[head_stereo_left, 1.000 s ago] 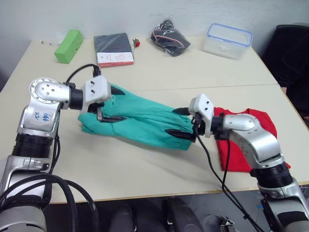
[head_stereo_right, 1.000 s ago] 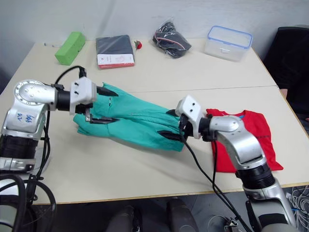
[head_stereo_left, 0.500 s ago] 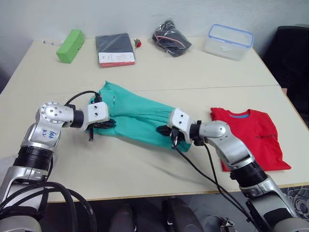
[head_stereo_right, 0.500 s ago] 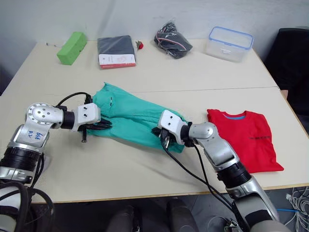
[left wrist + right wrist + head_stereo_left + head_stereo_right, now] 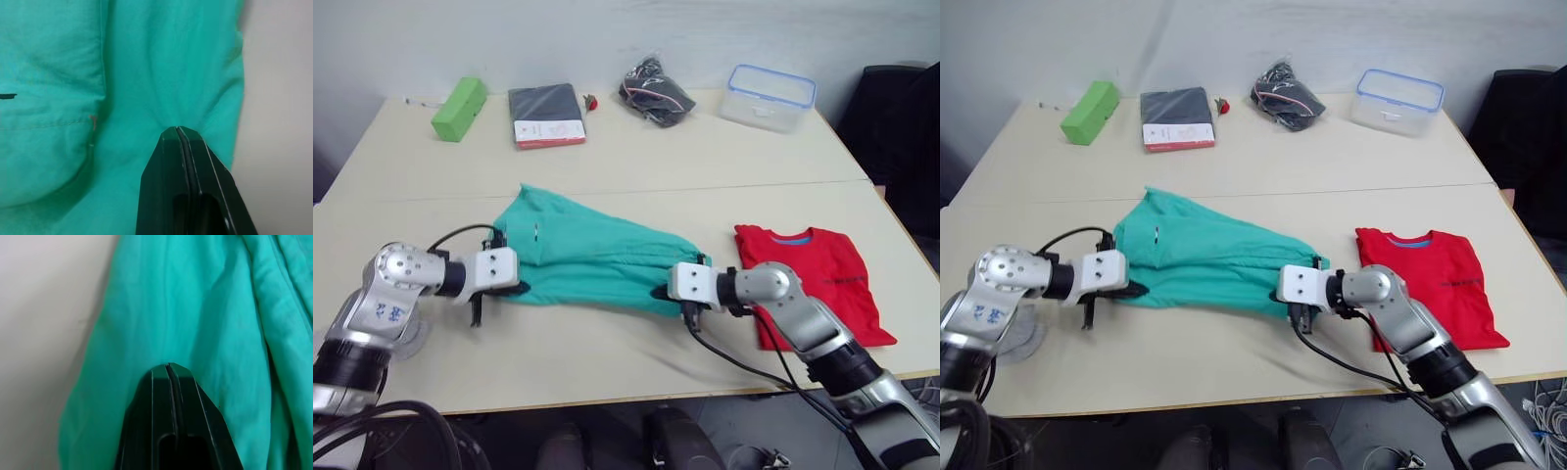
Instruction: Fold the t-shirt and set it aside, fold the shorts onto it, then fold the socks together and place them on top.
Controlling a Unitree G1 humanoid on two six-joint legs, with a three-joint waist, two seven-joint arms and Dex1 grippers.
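1. The shorts point(image 5: 592, 257) lie spread on the table point(image 5: 724, 147) in front of you, teal-green, folded over into a long wedge that narrows toward your right.
2. Your left gripper point(image 5: 179, 131) has its two black fingers pressed together, pinching cloth at the shorts' near left edge; the fabric puckers around the tips.
3. Your right gripper point(image 5: 167, 367) is likewise clamped on the shorts, at the near right end.
4. The t-shirt point(image 5: 813, 279) sits folded just to the right of the shorts, bright red, collar facing away from you, close beside your right arm.
5. The step in hand looks like folding the shorts before moving them onto the shirt. Open the two grippers together and let go of the cloth.
6. Lift only enough to clear the cloth; a low, even release should keep the loose far edge from dragging or bunching.
7. Along the table's far edge sit a green block point(image 5: 459, 95), a dark packaged garment point(image 5: 545, 114), a black bundle point(image 5: 654, 92) and a clear lidded box point(image 5: 770, 96), all well apart from your work.
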